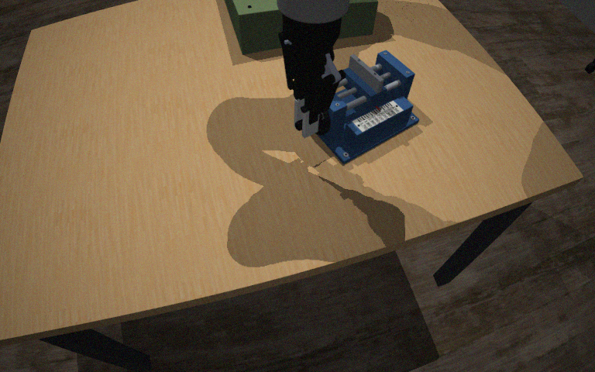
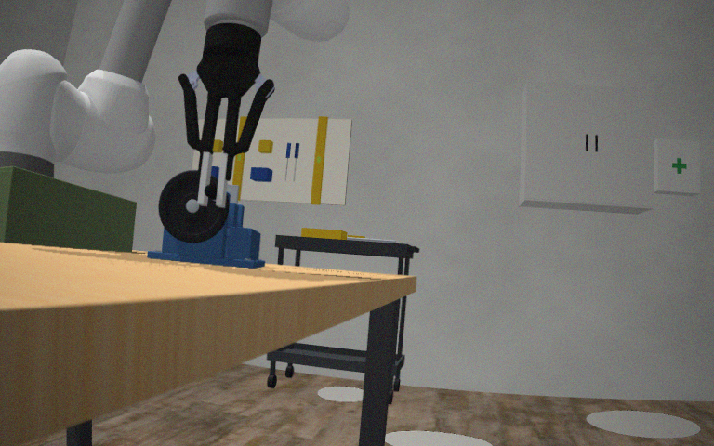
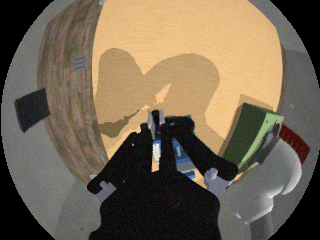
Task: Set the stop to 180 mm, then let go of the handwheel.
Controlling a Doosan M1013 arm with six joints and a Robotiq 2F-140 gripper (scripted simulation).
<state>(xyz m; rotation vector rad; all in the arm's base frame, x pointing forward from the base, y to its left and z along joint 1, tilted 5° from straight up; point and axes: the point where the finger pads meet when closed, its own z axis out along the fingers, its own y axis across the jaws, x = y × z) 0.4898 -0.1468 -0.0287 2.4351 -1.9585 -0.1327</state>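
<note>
Grey wall (image 2: 447,157) behind a pale wooden table (image 1: 109,153) (image 2: 157,336) (image 3: 185,30), with a white robot arm (image 1: 313,8) (image 2: 112,121) (image 3: 260,180) over a blue fixture (image 1: 373,136) (image 2: 194,247) (image 3: 183,159).
Beyond the table stands a dark cart (image 2: 342,244); a green block (image 1: 259,32) (image 2: 62,216) (image 3: 245,130) sits near the fixture. Pointing down, the black tool (image 1: 304,125) (image 2: 212,203) (image 3: 157,115) meets the black handwheel (image 2: 178,220) on the fixture's end. Standing upright across the fixture's rods, between its end blocks, is the grey stop (image 1: 366,74). Along the side runs a white scale (image 1: 377,116) (image 3: 156,151) with a red pointer (image 1: 378,108) around mid-length, its numbers too small to read. Smallest is the handwheel's round knob (image 2: 211,190), held between the tool's narrowly spaced fingers.
</note>
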